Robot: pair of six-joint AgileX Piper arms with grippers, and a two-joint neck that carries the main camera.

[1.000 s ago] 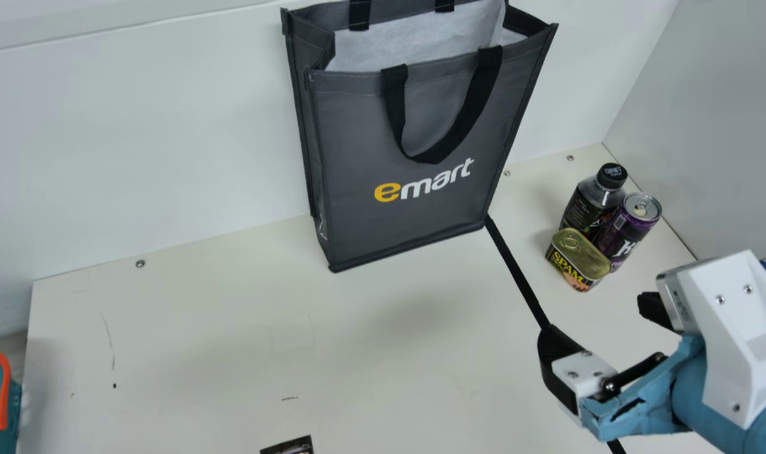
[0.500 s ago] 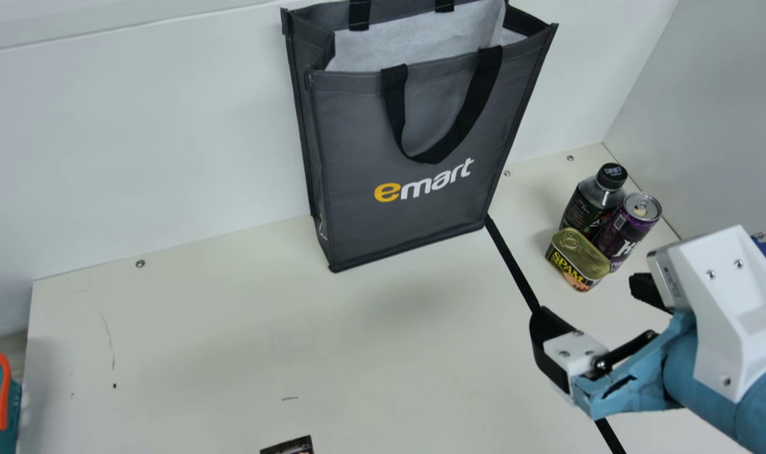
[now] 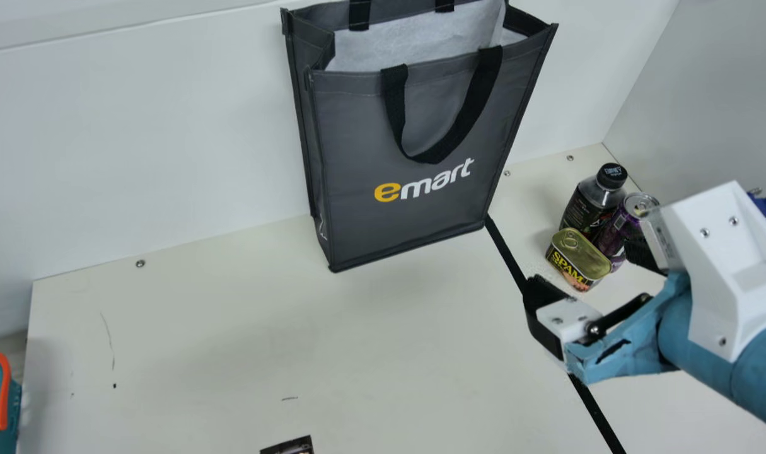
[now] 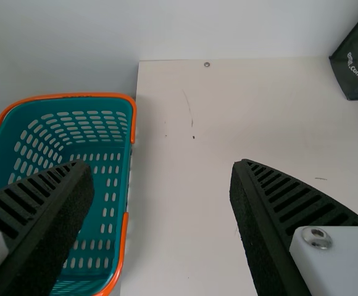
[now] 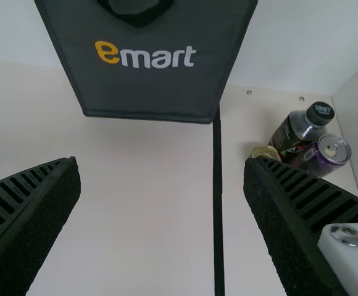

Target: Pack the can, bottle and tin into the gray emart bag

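Main view: biggest first, it's the gray emart bag (image 3: 357,145), upright on the table nr the back wall, mouth up, pale sheet (image 3: 414,41) inside, one black handle looped down its front. Can't see the bottom, so contents unclear.

Next the teal basket (image 4: 28,112), L side, left wrist view: open top, slotted walls & floor, orange handles, just beside the table edge, partly hidden by a finger of the left gripper (image 4: 162,163). That gripper's spread wide.

Right gripper (image 3: 584,263) is wide too, up above the table on the R side, approx. level w/ the goods in the main view, one finger across the can's lower part (that's the bit in the way!).

Now the trio, outside the bag, R of the black strip (image 3: 597,413) that runs from nr the bag's bottom corner twd the near side. Bottle (image 3: 584,205), black cap up, stands at the back; can (image 3: 613,230), purple, upright, beside it; tin (image 3: 578,252), ring-pull lid up, in front of both. Packed v. close; can't tell if all touch.

Last, a dark printed piece (image 3: 288,448) at the main view's bottom edge, cut off.
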